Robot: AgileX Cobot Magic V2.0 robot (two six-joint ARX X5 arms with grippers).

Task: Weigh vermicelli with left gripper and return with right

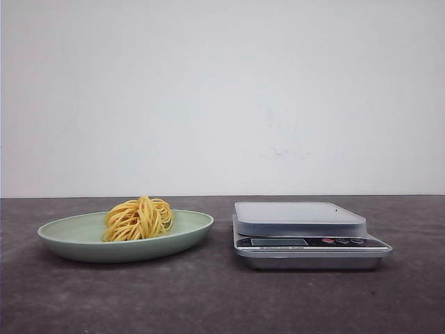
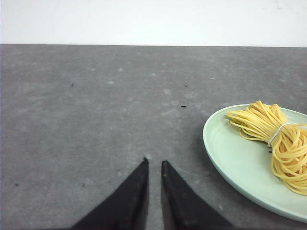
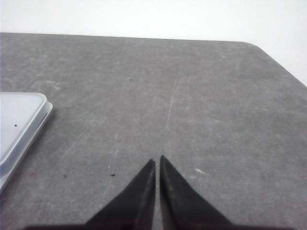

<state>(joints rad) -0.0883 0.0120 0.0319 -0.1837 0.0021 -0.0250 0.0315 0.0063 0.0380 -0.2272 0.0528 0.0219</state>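
The vermicelli (image 1: 139,218), a yellow-orange noodle nest, lies on a pale green plate (image 1: 66,235) at the left of the table. In the left wrist view the vermicelli (image 2: 276,139) is tied with a thin white band and rests on the plate (image 2: 225,158). My left gripper (image 2: 154,162) hovers over bare table beside the plate's rim, empty, its jaws almost together with a narrow gap. My right gripper (image 3: 157,158) is shut and empty over bare table. Neither gripper shows in the front view.
A silver kitchen scale (image 1: 306,229) with a flat grey platform stands right of the plate. Its corner shows in the right wrist view (image 3: 19,120), off to one side of my right gripper. The table's rounded far corner (image 3: 254,45) lies beyond.
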